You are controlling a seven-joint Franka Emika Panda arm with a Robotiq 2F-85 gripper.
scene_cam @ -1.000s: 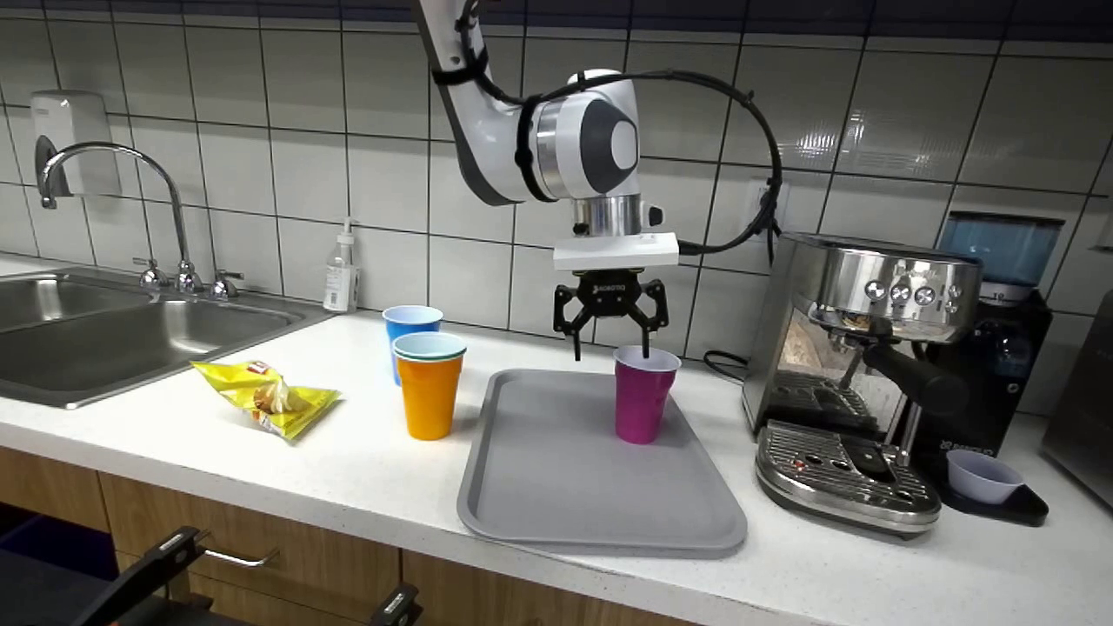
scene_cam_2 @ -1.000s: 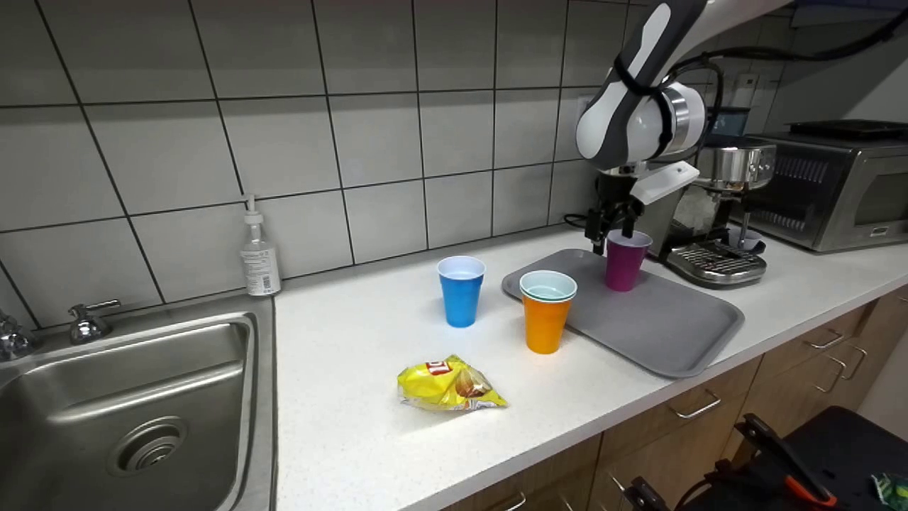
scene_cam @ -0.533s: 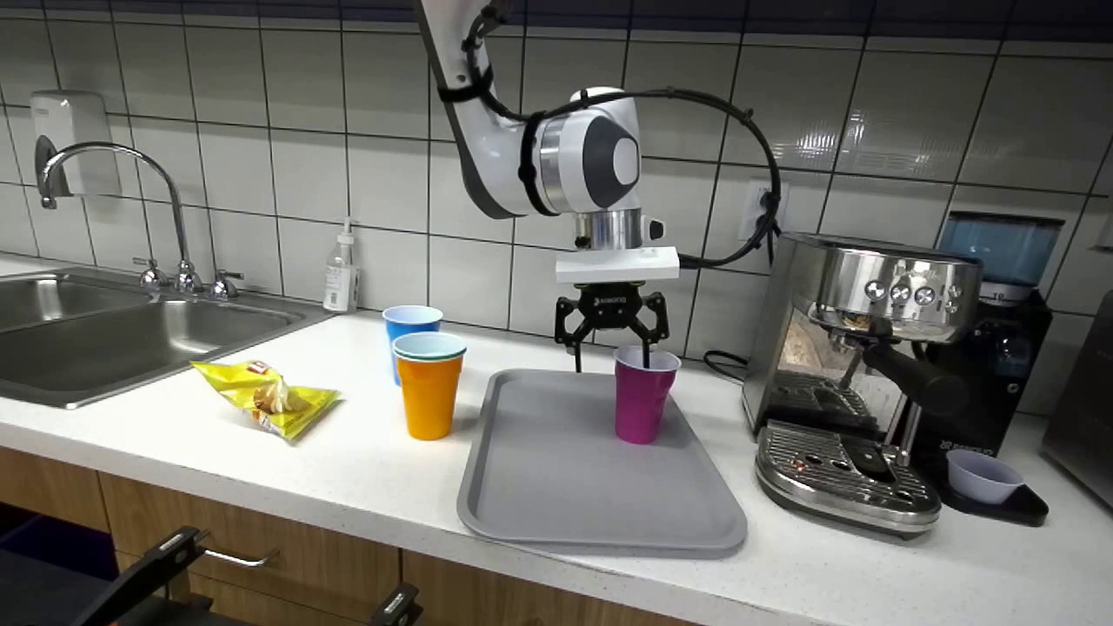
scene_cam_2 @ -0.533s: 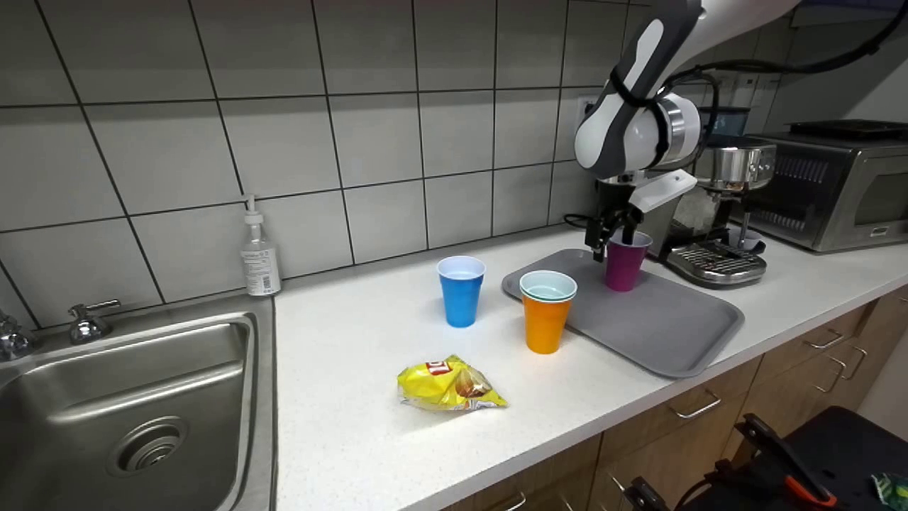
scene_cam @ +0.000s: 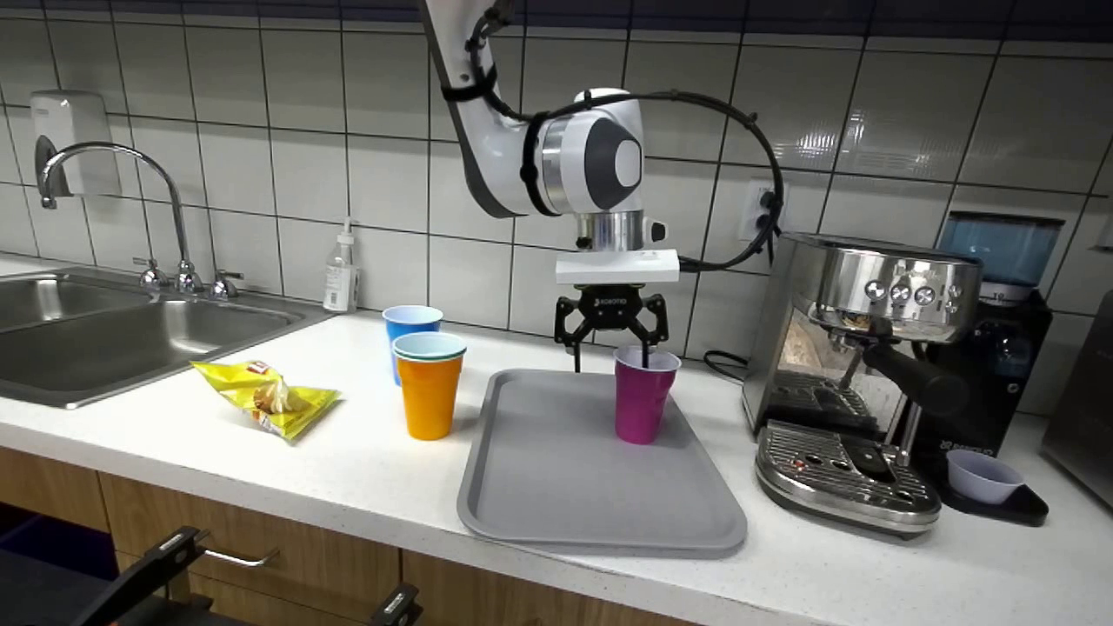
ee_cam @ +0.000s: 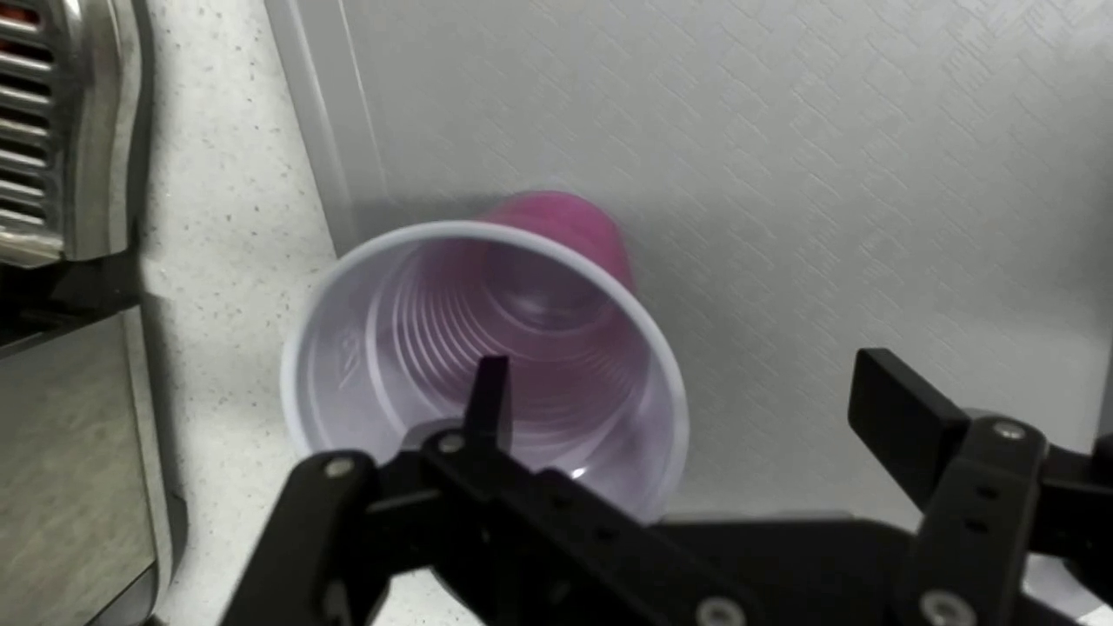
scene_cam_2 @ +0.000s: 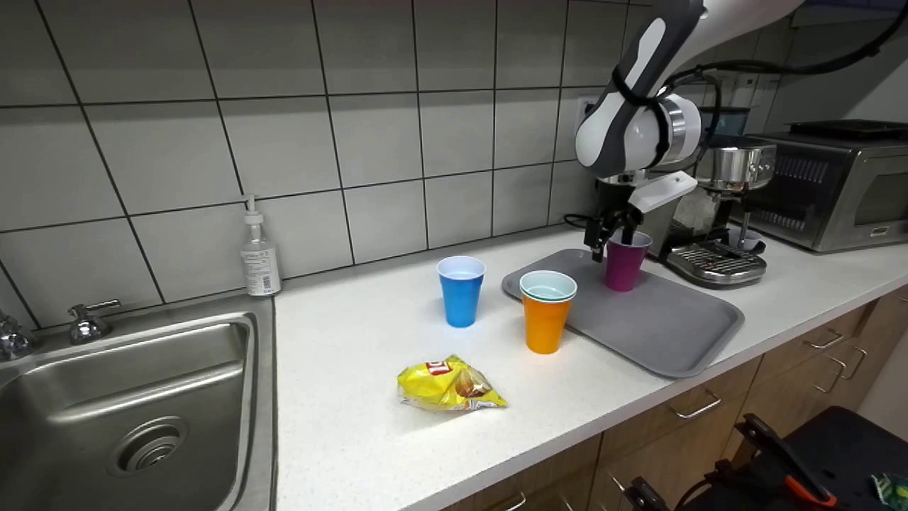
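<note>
Lower than a second ago, the gripper [scene_cam: 611, 369] hangs spread wide, holding nothing, one finger inside the magenta cup [scene_cam: 639, 409]. The rim appears within grasp

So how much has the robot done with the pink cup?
Done: the gripper is at the pink cup that stands on the tray. Happening now: one finger is inside the cup, the other outside. Left, perhaps: a grip; the jaws stand open, holding nothing yet.

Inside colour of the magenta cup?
Inside, the magenta cup is pale lilac, pinker deeper down; best seen in the wrist view.
</note>
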